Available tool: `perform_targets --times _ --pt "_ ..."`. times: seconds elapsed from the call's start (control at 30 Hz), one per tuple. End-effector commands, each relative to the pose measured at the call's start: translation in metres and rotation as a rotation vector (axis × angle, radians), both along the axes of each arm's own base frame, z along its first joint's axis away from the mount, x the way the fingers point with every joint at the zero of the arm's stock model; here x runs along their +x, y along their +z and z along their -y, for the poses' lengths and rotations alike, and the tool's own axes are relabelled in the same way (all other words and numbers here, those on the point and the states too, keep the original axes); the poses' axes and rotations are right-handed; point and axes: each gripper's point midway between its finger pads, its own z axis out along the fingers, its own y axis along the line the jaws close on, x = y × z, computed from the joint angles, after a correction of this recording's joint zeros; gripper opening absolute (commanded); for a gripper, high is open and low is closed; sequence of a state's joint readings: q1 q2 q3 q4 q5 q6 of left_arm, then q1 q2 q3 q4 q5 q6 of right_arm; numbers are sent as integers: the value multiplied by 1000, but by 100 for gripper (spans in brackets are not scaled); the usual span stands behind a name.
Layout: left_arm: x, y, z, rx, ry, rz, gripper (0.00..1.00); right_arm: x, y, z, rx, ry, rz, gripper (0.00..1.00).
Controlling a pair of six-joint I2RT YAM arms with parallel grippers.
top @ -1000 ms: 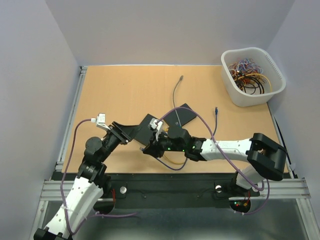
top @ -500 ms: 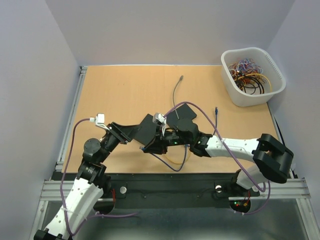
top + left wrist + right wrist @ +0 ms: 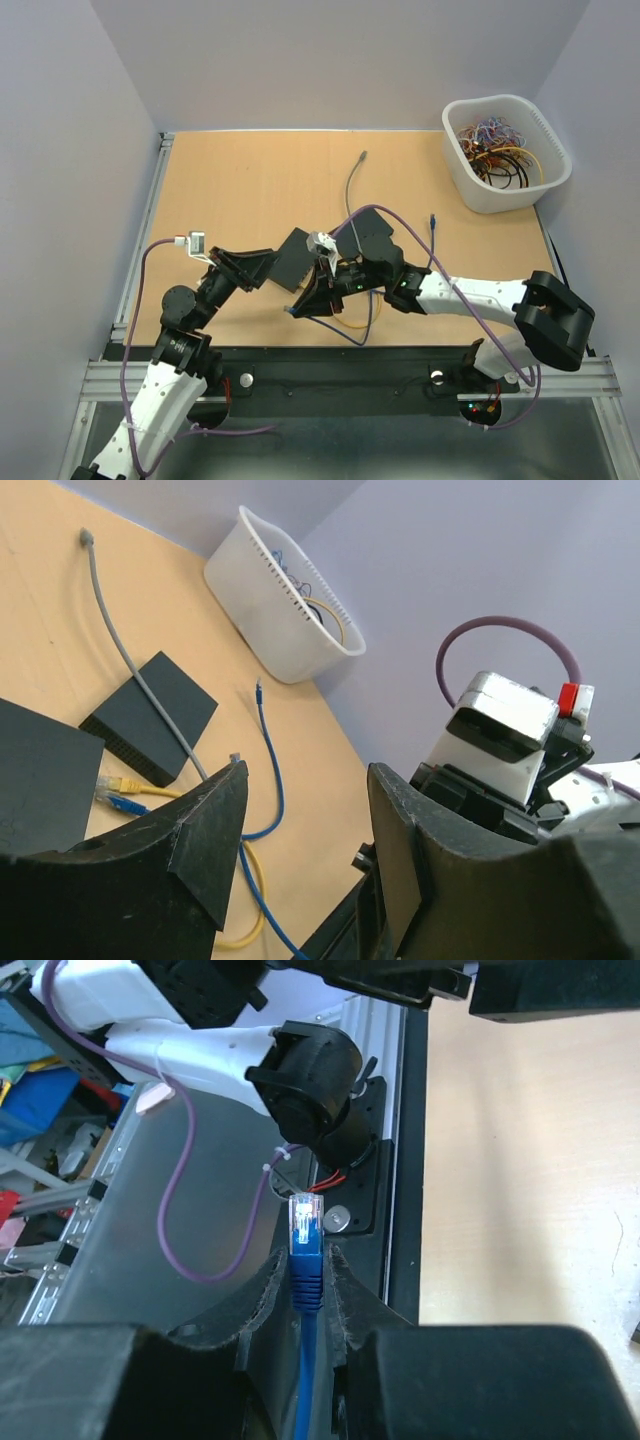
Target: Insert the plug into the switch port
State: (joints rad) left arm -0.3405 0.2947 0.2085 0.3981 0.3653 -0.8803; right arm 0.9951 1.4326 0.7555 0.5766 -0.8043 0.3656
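The right gripper pinches the blue plug so its clear tip sticks out in front, held well above the table and not yet lined up with a port.

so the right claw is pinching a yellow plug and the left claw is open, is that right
Not quite. The plug pinched in the right claw is blue, not yellow; the right wrist view shows it plainly. The rest holds: the left claw is open.

no readable text, no labels or brands, no numbers (on anything in view)
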Motion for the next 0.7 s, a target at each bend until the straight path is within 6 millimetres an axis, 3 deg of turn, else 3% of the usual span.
perform_targets --times 0.0,0.07,0.1,0.23,0.53,0.6,0.63,0.67 --pt "-7 13 3 20 -27 114 61 -6 19 5 67 29 44 0" --pt "-2 9 0 31 0 105 61 9 12 2 29 -66 62 0" --pt "3 0 -2 44 25 62 61 33 9 -1 1 -202 74 0" --pt "34 -29 -14 111 150 -77 58 75 -25 13 -149 -449 94 0" --pt "77 -68 -16 188 232 -213 58 136 -77 51 -382 -728 86 0" --pt "85 -74 -19 206 262 -231 58 147 -80 52 -419 -769 102 0" --pt "92 -83 -22 226 288 -249 58 153 -100 59 -499 -801 102 0" --pt "97 -84 -23 238 299 -250 58 154 -106 58 -522 -795 105 0"
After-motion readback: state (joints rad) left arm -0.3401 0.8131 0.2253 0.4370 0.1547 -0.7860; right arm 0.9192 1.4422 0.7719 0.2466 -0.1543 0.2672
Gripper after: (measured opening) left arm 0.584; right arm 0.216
